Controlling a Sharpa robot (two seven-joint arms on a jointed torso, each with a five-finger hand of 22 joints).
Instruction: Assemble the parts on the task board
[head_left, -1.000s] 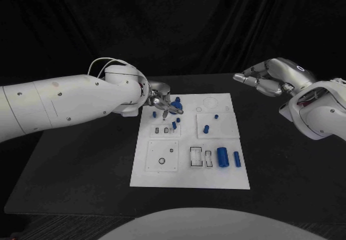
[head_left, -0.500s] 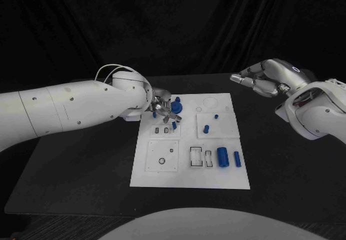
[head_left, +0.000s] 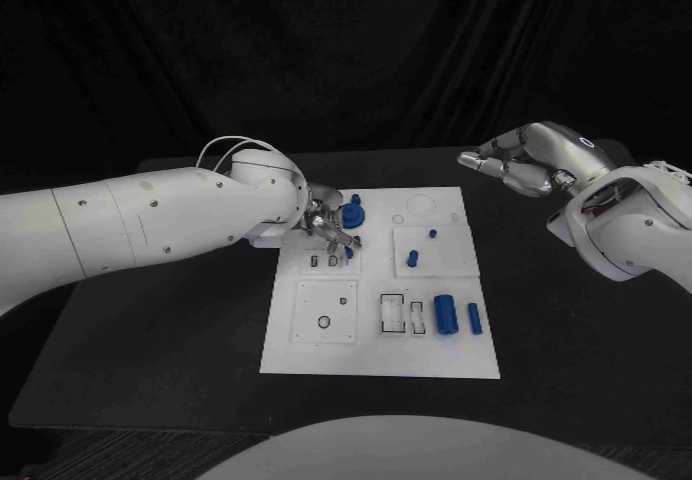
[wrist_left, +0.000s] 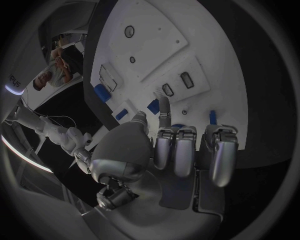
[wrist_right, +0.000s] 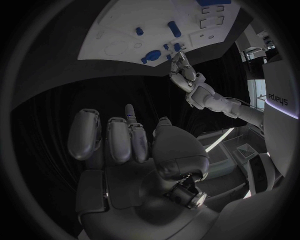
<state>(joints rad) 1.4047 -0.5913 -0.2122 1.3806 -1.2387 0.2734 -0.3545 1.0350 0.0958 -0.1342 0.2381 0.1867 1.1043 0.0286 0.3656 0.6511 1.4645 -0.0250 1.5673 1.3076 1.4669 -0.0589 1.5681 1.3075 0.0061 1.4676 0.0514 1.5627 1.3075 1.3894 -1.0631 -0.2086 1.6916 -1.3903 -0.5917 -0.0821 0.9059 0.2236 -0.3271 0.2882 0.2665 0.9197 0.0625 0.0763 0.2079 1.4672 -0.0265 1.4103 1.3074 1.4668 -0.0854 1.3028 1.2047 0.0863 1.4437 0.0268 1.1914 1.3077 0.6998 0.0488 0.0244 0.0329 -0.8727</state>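
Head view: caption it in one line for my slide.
Left hand works over the far-left corner of the white task board among blue parts, while the right hand hovers off the board, holding nothing.

A black table (head_left: 159, 330) carries everything, its surface dark and matte, with its near edge running across the lower part of the head view. A black curtain (head_left: 346, 70) hangs in folds behind the table's far edge, covering the whole background.
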